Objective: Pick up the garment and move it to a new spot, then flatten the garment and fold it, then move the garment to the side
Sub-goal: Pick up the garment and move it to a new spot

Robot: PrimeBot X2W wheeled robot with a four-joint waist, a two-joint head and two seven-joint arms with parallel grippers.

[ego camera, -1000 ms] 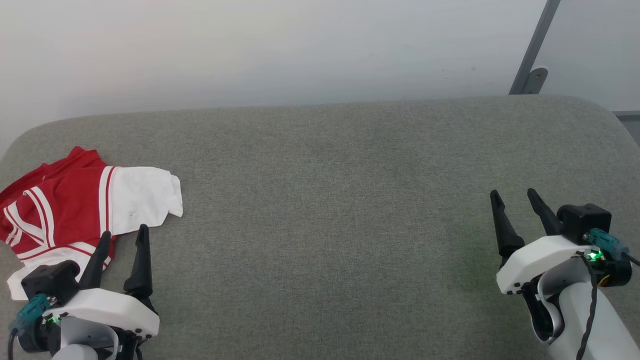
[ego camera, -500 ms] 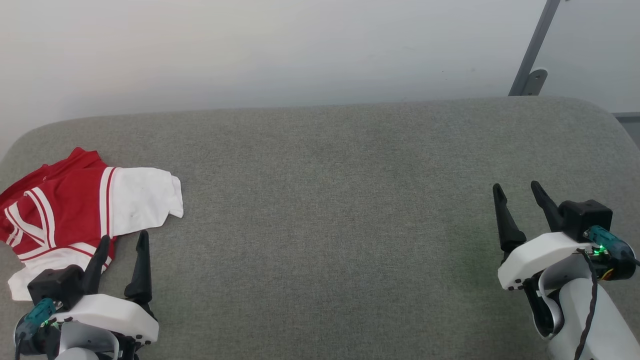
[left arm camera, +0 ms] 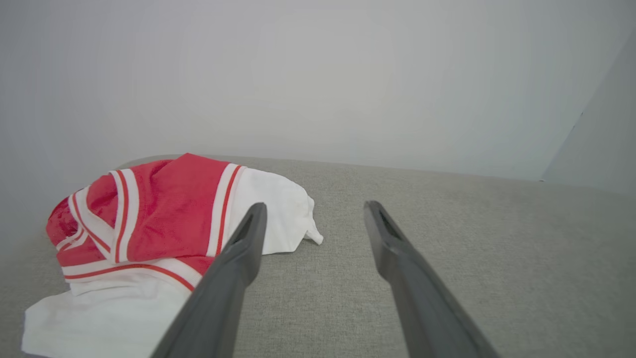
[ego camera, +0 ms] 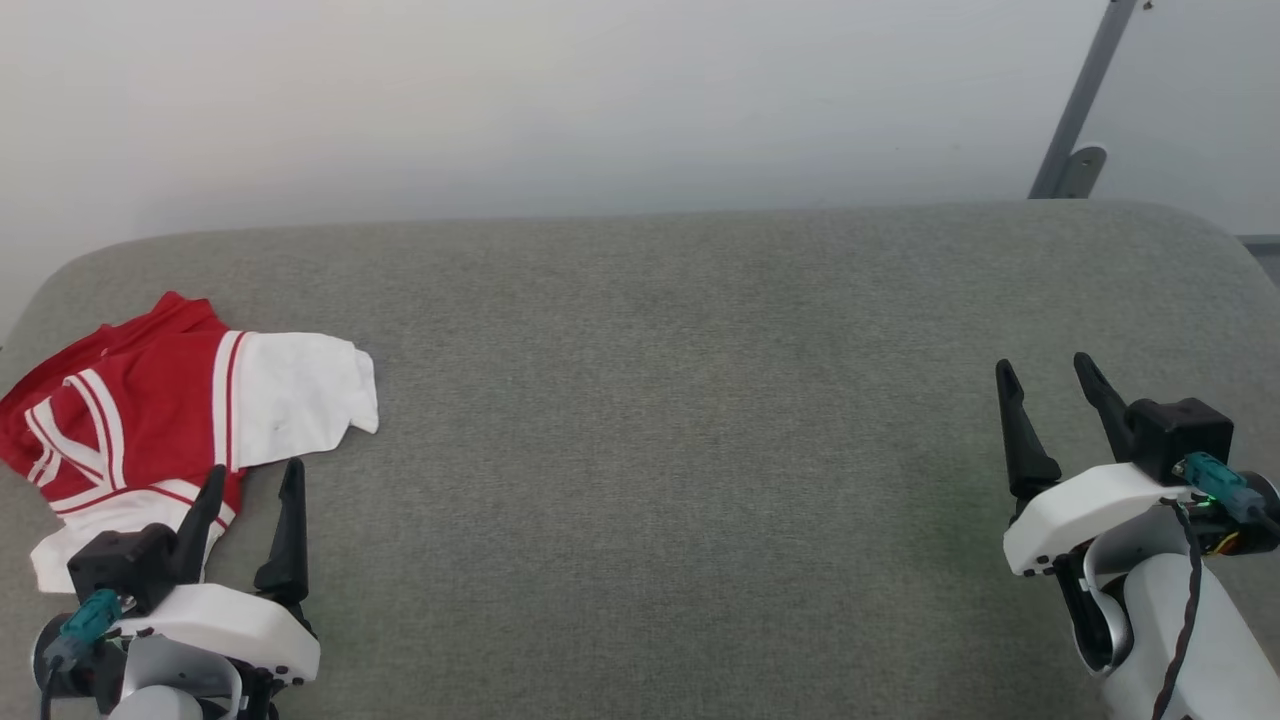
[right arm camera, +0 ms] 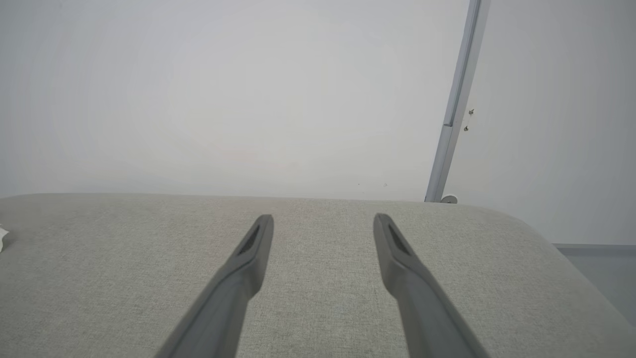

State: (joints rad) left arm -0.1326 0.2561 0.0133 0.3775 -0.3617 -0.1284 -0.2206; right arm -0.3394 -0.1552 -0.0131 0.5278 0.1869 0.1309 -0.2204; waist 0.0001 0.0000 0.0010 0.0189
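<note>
The garment (ego camera: pixel 160 410), red with white sleeve ends and stripe trim, lies crumpled at the far left of the grey cushioned surface (ego camera: pixel 680 400). My left gripper (ego camera: pixel 253 472) stands open just in front of the garment's near edge, its left fingertip over the red-and-white hem, nothing between the fingers. Through the left wrist view the garment (left arm camera: pixel 164 223) lies ahead and to the left of my left gripper (left arm camera: pixel 313 206). My right gripper (ego camera: pixel 1043 362) is open at the right side, far from the garment. The right wrist view has my right gripper (right arm camera: pixel 323 217) open over bare fabric.
A pale wall rises behind the surface. A grey metal post (ego camera: pixel 1085 110) with a bracket stands at the back right, seen also as a post (right arm camera: pixel 454 109) in the right wrist view. The cushion's rounded edges fall away at the left and right.
The head camera has shifted slightly, so the whole picture sits a little lower and to the right. Both grippers stay open and the garment lies as before.
</note>
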